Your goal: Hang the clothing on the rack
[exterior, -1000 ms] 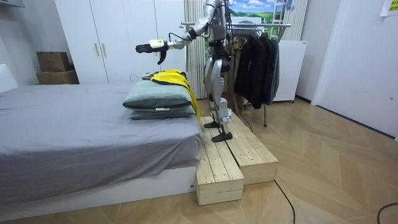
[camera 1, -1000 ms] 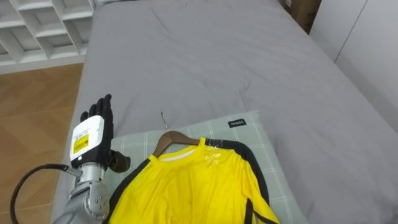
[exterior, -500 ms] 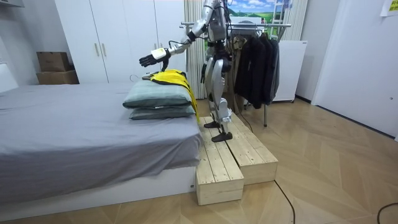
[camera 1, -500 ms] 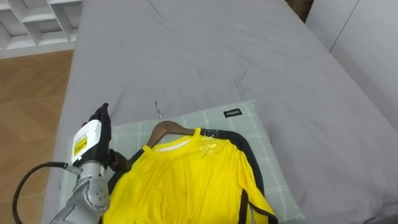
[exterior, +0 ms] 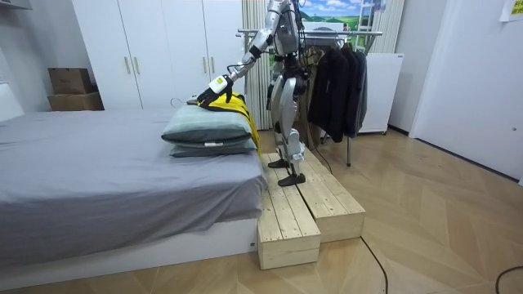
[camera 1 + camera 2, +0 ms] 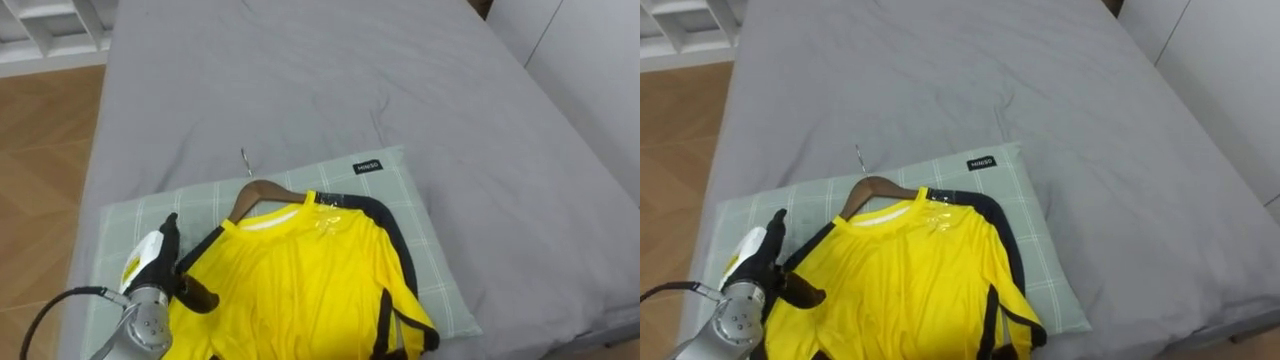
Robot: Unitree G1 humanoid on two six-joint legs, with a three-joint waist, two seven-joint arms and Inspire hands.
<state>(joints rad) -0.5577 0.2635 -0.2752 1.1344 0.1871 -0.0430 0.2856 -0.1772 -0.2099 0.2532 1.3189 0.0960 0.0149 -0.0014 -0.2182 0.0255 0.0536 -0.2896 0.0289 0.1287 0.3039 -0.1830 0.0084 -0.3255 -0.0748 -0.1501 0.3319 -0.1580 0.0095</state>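
**Largest to smallest, all placed relative to the pillow.** The grey bed (image 6: 300, 90) lay under the pillow and stretched far beyond it. In the room view a white wardrobe (image 5: 155, 49) stood behind the pillow. A wooden platform (image 5: 302, 208) on the floor at the bed's edge, below the pillow's end, carried the standing robot, which leaned towards the pillow. A clothes rack (image 5: 339, 77) behind the robot, on the side away from the pillow, held dark garments on its rail. The green checked pillow (image 6: 395, 190) rested on a second pillow (image 5: 214, 149). The yellow shirt (image 6: 300, 290) with dark trim was spread flat on the pillow, one sleeve draped over the pillow's near edge. Its collar sat on a wooden hanger (image 6: 262, 190), whose metal hook pointed off the pillow's far edge onto the bed. The left hand (image 6: 148, 275) was coming down above the pillow's left part, at the shirt's shoulder edge, fingers stretched out and grasping nothing.
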